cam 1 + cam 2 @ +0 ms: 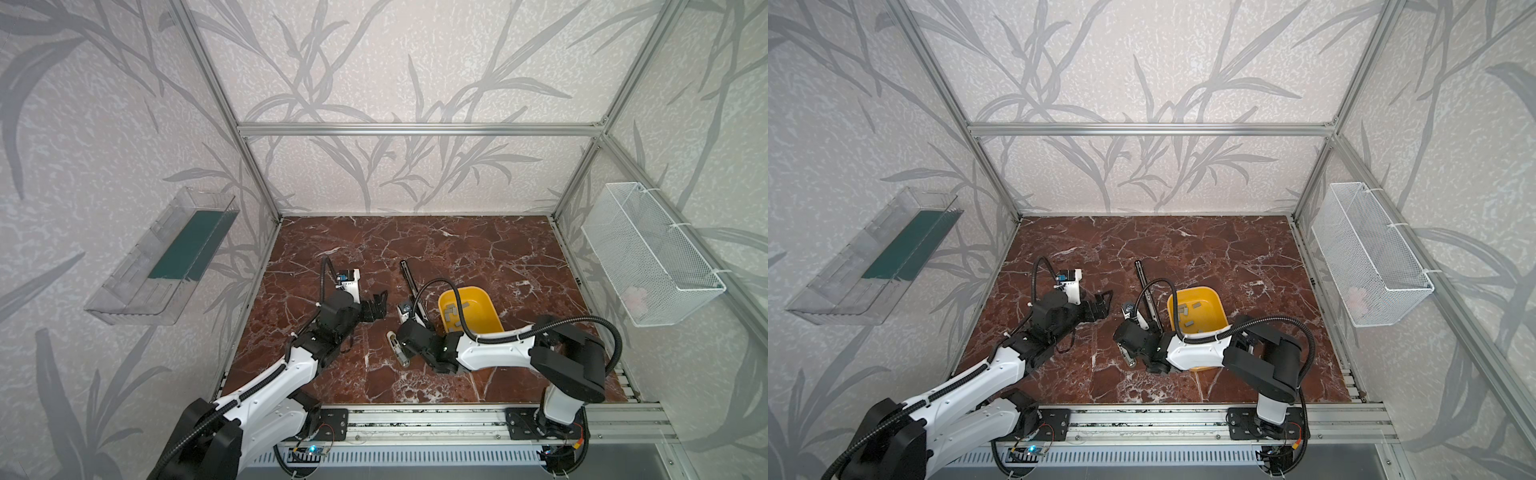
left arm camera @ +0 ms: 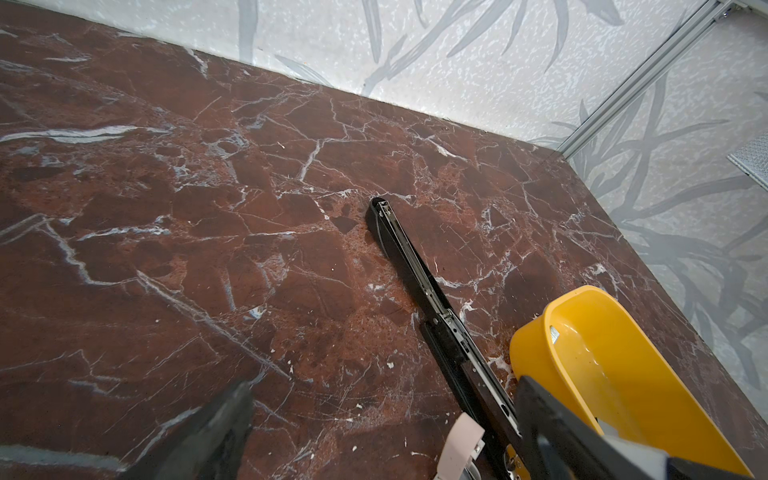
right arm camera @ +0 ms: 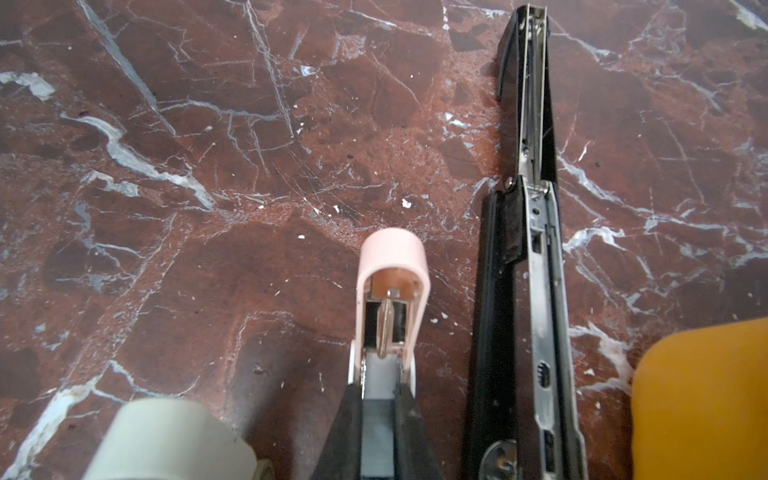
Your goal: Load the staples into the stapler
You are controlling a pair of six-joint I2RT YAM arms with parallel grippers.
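L end effector (image 1: 380, 306) hangs released, empty, left of the counter's (image 1: 457, 249) centre. A cream stapler (image 1: 398, 349) lies nearer the front edge. R end effector (image 3: 379, 388) looks clenched on the rear of the pink stapler (image 3: 392, 266), lid flipped up, channel exposed. A long black stapler (image 3: 536, 249) lies just beside it, opened flat. Staples (image 1: 454, 311) sit in the yellow bin (image 1: 461, 290), right of centre. Tip: hold the pink stapler level w/ R; L pinches one strip by its long sides, then lowers it straight into the channel.
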